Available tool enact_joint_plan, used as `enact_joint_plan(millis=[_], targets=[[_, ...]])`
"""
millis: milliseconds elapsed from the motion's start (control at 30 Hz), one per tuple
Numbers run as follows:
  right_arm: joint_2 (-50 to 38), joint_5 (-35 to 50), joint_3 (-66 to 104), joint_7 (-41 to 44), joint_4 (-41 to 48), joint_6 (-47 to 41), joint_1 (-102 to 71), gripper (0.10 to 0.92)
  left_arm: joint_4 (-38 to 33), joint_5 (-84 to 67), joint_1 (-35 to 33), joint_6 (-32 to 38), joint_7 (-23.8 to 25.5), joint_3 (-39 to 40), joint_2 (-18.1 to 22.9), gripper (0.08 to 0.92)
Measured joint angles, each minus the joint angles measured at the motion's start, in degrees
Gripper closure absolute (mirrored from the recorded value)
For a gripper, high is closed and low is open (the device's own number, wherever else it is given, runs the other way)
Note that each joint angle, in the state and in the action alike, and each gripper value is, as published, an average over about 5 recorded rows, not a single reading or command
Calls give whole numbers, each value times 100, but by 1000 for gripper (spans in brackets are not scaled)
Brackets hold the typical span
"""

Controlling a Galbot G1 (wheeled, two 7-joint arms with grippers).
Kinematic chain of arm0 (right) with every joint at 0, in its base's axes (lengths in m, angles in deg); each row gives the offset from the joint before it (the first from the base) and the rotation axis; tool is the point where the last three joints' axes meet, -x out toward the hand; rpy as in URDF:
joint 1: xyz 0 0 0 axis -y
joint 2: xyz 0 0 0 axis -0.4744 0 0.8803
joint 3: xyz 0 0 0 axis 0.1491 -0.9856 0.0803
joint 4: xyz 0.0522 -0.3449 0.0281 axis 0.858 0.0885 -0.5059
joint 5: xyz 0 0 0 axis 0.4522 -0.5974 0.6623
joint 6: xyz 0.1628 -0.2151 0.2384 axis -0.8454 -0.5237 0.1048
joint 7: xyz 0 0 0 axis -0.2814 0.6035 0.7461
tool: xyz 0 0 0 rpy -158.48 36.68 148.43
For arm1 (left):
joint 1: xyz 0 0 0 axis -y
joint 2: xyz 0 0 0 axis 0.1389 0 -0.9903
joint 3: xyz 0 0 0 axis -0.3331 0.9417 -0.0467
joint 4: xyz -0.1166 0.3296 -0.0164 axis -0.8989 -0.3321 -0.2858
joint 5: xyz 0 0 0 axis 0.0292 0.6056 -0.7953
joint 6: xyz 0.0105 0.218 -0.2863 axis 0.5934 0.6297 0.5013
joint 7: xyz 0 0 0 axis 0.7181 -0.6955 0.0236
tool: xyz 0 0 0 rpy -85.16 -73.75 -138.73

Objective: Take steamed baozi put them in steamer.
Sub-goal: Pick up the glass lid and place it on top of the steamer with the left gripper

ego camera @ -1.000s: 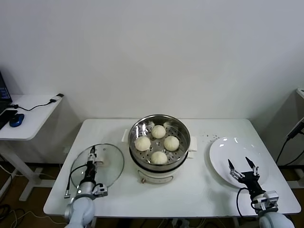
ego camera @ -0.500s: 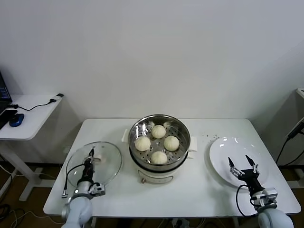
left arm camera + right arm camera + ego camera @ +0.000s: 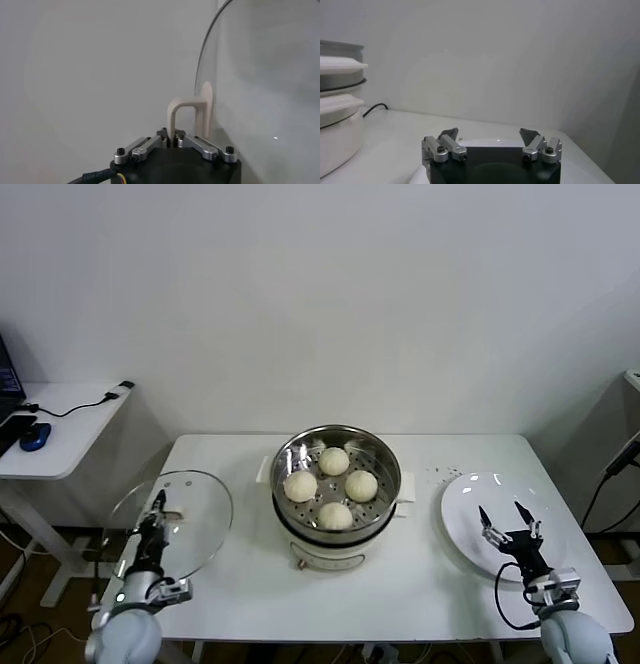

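You see a clear glass lid (image 3: pixel 170 524) with a matt cream plastic handle (image 3: pixel 192 112) pinched between the left fingers (image 3: pixel 150 145), which are metal with black tips. The steamer (image 3: pixel 336 484) is shiny steel, the baozi (image 3: pixel 335 515) smooth and matt, the plate (image 3: pixel 500 519) glossy white, the bench (image 3: pixel 420 574) matt white.

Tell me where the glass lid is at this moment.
In the head view the glass lid is at the table's left edge, left of the steamer, tilted up with its white handle clamped in the left gripper.
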Motion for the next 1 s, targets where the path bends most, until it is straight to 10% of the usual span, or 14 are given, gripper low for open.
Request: enact_joint_plan(millis=[500,1000], targets=[[-97,-12,-153,22,232,2,295,203,-1953,-416,-562,-1330,637,181,-961,849],[-37,-142,-238,-41,334,1,467,203,-2324,314,1117,-2945,2320,2306,-1249,849]])
